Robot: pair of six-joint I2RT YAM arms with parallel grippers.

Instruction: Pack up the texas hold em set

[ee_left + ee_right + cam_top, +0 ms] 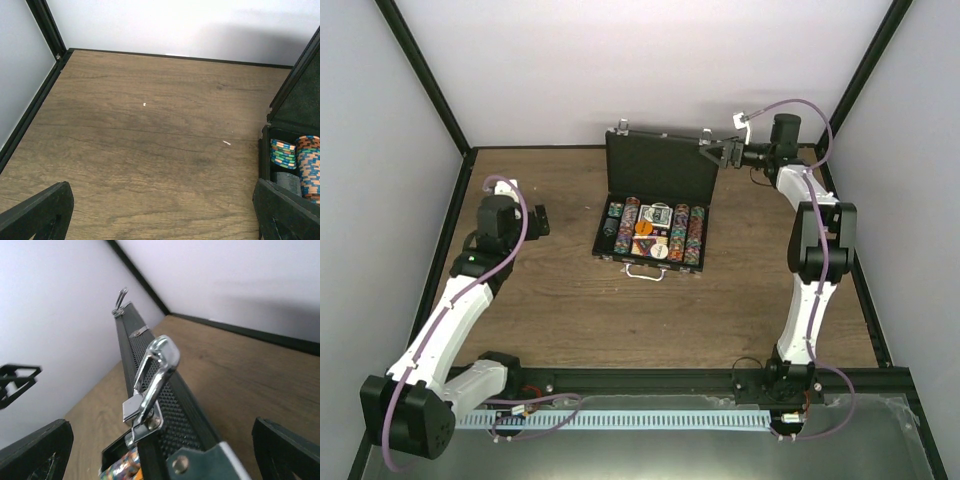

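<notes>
The black hinged case (660,165) stands open in the middle of the table, lid upright. Its tray holds rows of multicoloured chips (695,236), a blue-backed card deck (659,217) and an orange disc (643,227). My right gripper (717,153) is open at the lid's top right corner, its fingers straddling the lid's top edge (165,405) with its silver latch (152,382). My left gripper (538,220) is open and empty, left of the case, apart from it. The left wrist view shows the case's left end with chips (306,162).
The wooden table (550,300) is enclosed by white walls with black frame rails (425,85). A silver handle (645,271) sticks out from the case's front. A slotted rail (620,418) and cables run along the near edge between the arm bases.
</notes>
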